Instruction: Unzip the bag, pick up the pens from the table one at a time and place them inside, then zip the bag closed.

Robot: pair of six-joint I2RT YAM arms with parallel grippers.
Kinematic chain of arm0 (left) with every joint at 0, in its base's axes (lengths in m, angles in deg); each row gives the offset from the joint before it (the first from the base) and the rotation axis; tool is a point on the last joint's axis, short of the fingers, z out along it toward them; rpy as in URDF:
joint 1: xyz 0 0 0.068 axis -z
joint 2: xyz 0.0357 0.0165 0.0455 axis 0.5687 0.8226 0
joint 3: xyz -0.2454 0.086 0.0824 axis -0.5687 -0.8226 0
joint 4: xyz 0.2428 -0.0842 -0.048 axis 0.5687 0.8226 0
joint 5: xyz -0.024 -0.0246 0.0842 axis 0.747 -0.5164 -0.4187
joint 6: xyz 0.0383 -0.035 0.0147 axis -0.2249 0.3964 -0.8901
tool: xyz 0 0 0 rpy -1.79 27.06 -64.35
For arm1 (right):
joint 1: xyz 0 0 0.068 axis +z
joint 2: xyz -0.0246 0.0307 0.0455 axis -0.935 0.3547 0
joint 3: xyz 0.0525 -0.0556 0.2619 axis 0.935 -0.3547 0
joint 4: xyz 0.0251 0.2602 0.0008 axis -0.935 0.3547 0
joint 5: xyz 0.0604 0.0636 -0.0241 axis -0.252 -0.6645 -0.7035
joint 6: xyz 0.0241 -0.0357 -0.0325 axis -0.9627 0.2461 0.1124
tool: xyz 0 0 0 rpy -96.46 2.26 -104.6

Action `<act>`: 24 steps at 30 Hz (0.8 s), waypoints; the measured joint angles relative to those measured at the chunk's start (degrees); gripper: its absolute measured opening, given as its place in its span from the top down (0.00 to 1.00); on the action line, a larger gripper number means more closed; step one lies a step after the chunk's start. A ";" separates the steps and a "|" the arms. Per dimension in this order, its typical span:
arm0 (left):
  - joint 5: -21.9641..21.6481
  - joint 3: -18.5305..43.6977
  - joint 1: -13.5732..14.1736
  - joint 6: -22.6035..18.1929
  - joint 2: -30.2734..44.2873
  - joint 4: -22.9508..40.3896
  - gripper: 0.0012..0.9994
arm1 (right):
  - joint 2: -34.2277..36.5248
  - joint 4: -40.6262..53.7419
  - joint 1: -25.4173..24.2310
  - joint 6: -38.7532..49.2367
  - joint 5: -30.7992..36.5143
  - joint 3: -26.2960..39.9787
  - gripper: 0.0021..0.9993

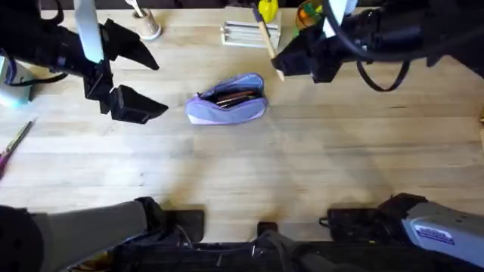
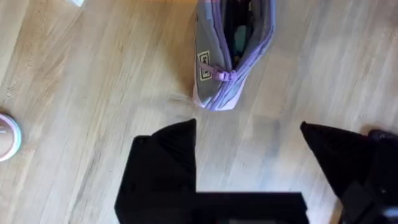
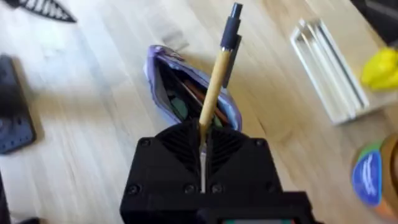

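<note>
Bag [image 1: 227, 100]: lavender fabric pouch, lying on my worktop [image 1: 318, 174] near its middle, zipper open along the top. Dark and reddish pens [image 1: 236, 97] lie inside the gap. In my left wrist view the bag [image 2: 230, 53] shows its purple zipper pull [image 2: 219, 74] at the near end, beside a small square label.

Tan pen [image 1: 266, 39]: black tip, held in my right claw [image 1: 281, 66], above and to the right of the bag. In my right wrist view the pen [image 3: 217, 78] stands up from the pinched fingers [image 3: 186, 140], its black end beyond the bag, over bare wood.

Left claw [image 1: 155, 87]: spread wide, holding nothing, hovering to the left of the bag, apart from it. In my left wrist view its two black fingers [image 2: 168, 155] stand wide, the bag's end just beyond them.

White rack [image 1: 249, 34]: behind the bag, near the far edge of the worktop.
</note>
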 joint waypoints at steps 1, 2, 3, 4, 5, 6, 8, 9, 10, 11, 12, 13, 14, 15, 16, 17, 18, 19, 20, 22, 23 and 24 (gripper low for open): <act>0.00 0.00 0.00 0.00 0.00 0.00 0.01 | 0.27 -0.70 0.23 3.93 -1.87 0.00 0.97; 0.00 0.00 0.00 0.00 -0.01 0.00 0.01 | 0.62 -1.09 0.57 9.03 -4.16 0.00 0.97; 0.00 0.00 0.00 0.00 0.00 0.00 0.01 | 1.00 -1.29 0.83 13.36 -6.04 0.00 0.97; 0.00 0.00 0.00 0.00 0.00 0.00 0.01 | 1.53 -1.51 1.16 18.05 -8.01 0.00 0.97; 0.00 0.00 0.00 0.00 -0.01 0.00 0.01 | 2.15 -1.81 1.51 22.24 -9.63 0.00 0.97; 0.00 0.00 0.00 0.00 -0.01 0.00 0.01 | 2.87 -2.19 1.88 26.00 -10.92 0.00 0.97; 0.00 0.00 0.00 0.00 -0.02 0.00 0.01 | 4.70 -2.62 2.54 32.80 -12.79 0.00 0.97; 0.00 0.00 0.00 0.00 0.00 0.00 0.01 | 5.99 -2.61 2.84 36.17 -13.54 0.00 0.97; 0.00 0.00 0.00 0.00 0.00 0.00 0.01 | 7.17 -2.63 3.05 38.76 -13.98 0.00 0.97; 0.00 0.00 0.00 0.00 0.00 0.00 0.01 | 8.77 -2.71 3.20 41.74 -14.38 0.00 0.97; 0.00 0.00 0.00 0.00 0.00 0.00 0.01 | 10.43 -2.76 3.25 44.56 -14.46 0.00 0.97; 0.00 0.00 0.00 0.00 0.00 0.00 0.01 | 12.02 -2.72 3.25 47.04 -14.40 0.00 0.97; 0.00 0.00 0.00 0.00 -0.01 0.00 0.01 | 13.60 -2.76 3.25 49.41 -14.20 0.00 0.97; 0.00 0.00 0.00 0.00 0.00 0.00 0.01 | 15.39 -2.74 3.25 51.95 -13.71 0.00 0.97; 0.00 0.00 0.00 0.00 0.00 0.00 0.01 | 17.03 -2.78 3.25 54.33 -13.13 0.00 0.97; 0.00 0.00 0.00 0.00 0.00 0.00 0.01 | 18.28 -2.91 3.25 55.91 -12.72 0.00 0.97; 0.00 0.00 0.00 0.00 0.00 0.00 0.01 | 19.77 -3.14 3.25 57.69 -12.21 0.00 0.97; 0.00 0.00 0.00 0.00 0.00 0.00 0.01 | 20.87 -3.45 3.25 59.01 -11.83 0.00 0.97; 0.00 0.00 0.00 0.00 -0.02 0.00 0.01 | 21.79 -3.84 3.25 60.10 -11.49 0.00 0.97; 0.00 0.00 0.00 0.00 -0.01 0.00 0.01 | 23.50 -4.40 3.25 62.18 -10.73 0.00 0.97; 0.00 0.00 0.00 0.00 -0.02 0.00 0.01 | 24.11 -4.68 3.25 62.93 -10.45 0.00 0.97; 0.00 0.00 0.00 0.00 -0.02 0.00 0.01 | 24.72 -5.24 3.25 63.68 -10.21 0.00 0.97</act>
